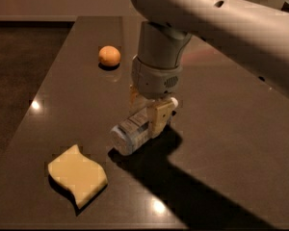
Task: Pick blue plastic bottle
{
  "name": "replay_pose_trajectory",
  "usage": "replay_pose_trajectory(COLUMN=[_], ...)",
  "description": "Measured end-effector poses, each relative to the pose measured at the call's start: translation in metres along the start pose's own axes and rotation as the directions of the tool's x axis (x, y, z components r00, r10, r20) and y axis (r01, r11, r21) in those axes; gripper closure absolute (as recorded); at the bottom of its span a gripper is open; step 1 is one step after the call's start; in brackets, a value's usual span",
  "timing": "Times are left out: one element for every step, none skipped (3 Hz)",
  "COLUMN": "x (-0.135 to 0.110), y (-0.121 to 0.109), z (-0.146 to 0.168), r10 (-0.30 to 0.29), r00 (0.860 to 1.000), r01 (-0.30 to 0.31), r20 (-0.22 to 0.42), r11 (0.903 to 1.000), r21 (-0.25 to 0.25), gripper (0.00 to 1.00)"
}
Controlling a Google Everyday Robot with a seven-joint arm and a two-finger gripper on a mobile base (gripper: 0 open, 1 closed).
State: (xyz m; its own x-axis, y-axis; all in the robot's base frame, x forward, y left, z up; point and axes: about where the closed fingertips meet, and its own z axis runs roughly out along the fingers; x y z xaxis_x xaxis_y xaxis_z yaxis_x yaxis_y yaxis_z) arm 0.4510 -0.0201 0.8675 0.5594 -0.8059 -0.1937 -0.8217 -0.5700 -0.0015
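- Lying on its side near the middle of the dark table (58, 105) is the blue plastic bottle (130, 133) — its ribbed bottom end points to the front left.
- Its white cap (174, 101) points the other way, to the back right, and peeks out just past the claw.
- The gripper (145, 117) is straight above the bottle and reaches down over its middle.
- One tan finger (160, 115) sits on the near side of the bottle and presses against it. The other finger shows a little on the far side.
- So the claw is closing around the bottle, and the bottle rests on the table.
- The big grey arm (221, 23) comes in from the top right and bends down to the claw.
- A yellow sponge (78, 175) with wavy edges lies flat at the front left, near the bottle but not touching it.
- An orange (109, 56) sits at the back left — well apart from the bottle and the sponge.
- A dark shadow of the arm spreads over the table to the front right of the bottle.
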Motion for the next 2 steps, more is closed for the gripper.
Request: replay_pose_trajectory(x=[0.001,0.001], y=[-0.012,-0.026], z=[-0.026,-0.055], r10=[0.007,0.019], r00=[1.0,0.999], r01=[-0.008,-0.023], r20=[0.021,0.05], r11=[0.9993,0.996], r21=[0.035,0.086], gripper=[0.86,1.0])
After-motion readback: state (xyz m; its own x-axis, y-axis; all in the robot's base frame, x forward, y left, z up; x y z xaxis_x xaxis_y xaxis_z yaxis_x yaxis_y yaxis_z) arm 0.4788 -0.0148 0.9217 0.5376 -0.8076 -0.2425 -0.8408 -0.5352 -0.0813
